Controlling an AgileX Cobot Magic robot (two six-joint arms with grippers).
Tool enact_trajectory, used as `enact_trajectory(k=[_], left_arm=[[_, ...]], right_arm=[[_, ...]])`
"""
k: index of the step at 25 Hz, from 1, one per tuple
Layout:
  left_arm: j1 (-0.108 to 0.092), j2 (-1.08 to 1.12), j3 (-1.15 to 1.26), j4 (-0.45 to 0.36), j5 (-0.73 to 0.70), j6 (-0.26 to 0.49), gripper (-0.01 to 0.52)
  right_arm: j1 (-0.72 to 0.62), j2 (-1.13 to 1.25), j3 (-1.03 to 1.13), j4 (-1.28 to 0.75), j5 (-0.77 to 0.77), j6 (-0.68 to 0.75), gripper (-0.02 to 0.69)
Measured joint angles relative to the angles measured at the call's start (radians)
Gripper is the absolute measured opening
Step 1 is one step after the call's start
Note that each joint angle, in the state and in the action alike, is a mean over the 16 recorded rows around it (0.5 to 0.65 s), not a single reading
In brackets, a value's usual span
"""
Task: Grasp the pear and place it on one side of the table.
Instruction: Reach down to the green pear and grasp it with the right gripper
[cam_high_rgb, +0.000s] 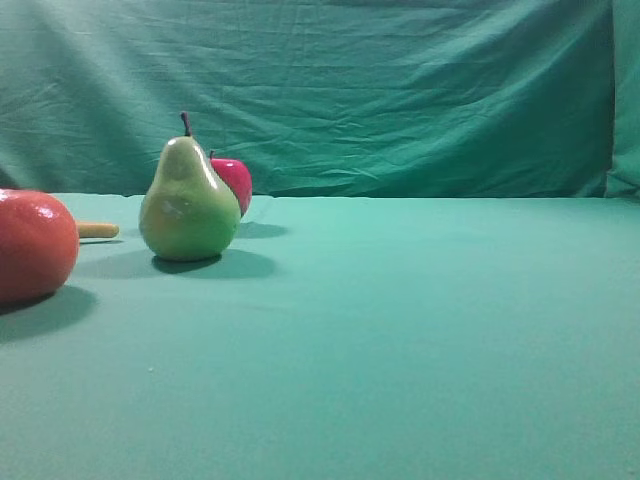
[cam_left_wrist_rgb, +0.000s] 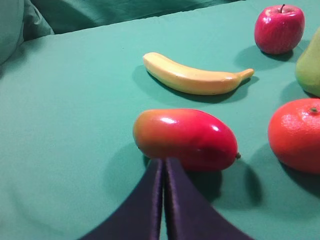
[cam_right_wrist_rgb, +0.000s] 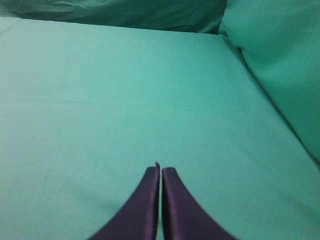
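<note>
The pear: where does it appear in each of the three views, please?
Exterior high: pear stands upright left of centre, partly hiding the red apple.
Left wrist: only its green edge shows at the right border, below the red apple.
Right wrist: not in view.
Shared landmark: the red apple.

The pear is glossy yellow-green and bell-shaped, with a dark brown stem pointing up and slightly left. It stands upright on the table, a broad flat surface of smooth teal-green cloth, toward the left and rear of it in the exterior high view. The left wrist view catches only a sliver of its green side at the right edge
</note>
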Motion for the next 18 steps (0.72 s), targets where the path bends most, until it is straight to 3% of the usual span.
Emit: enact_trajectory(k=[18], left_arm=[[0.0,0.0,0.0,0.0,0.0,0.0,0.0]], right_arm=[[0.0,0.0,0.0,-0.011,-0.002,0.0,0.0]])
